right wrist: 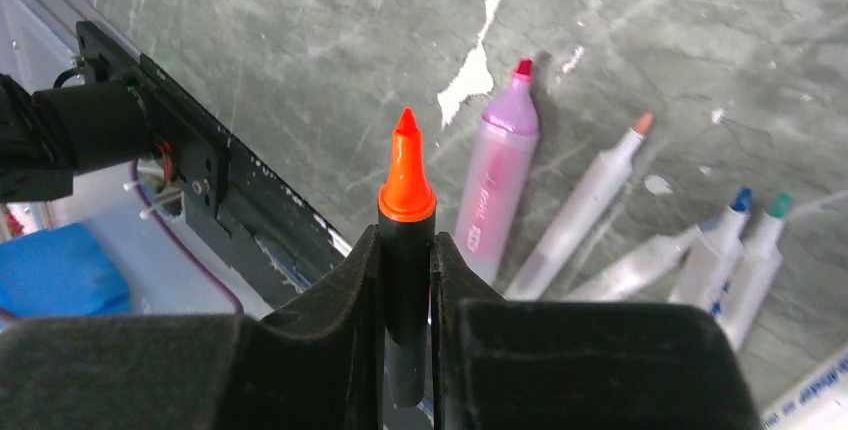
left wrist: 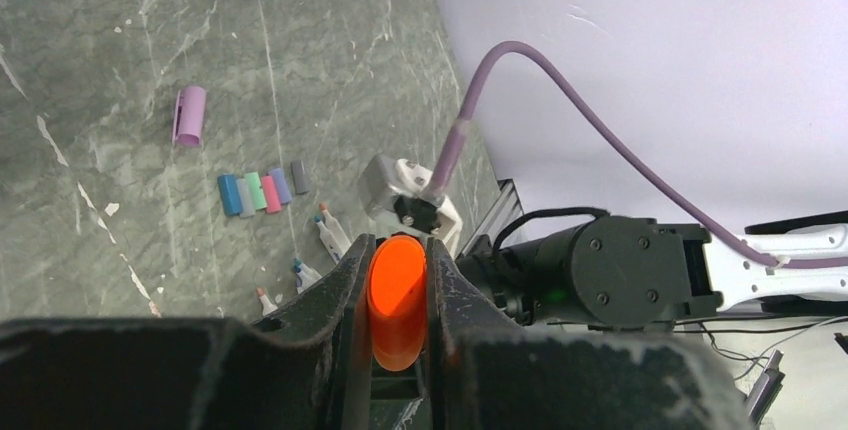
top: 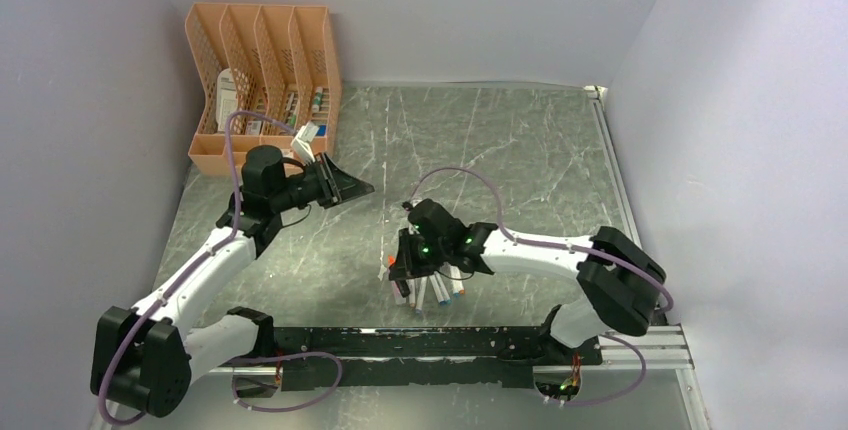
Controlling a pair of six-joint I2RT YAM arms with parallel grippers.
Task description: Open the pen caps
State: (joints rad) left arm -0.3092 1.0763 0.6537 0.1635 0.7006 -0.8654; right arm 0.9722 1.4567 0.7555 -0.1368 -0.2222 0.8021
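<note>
Left jaws pinched on orange cap (left wrist: 397, 305), well apart from pen row (top: 441, 296); right jaws pinched on uncapped orange pen (right wrist: 405, 240), above that row. Separation step apparently complete; next, probably: setting both down gently.

The grey-green marbled table (top: 520, 150) carries a row of small caps (left wrist: 262, 192) lying side by side. A pale purple cap (left wrist: 189, 115) lies apart from the row. Uncapped pens (right wrist: 585, 202) lie fanned out near the row. An orange rack (top: 265, 80) stands well away from it, at a table corner.
</note>
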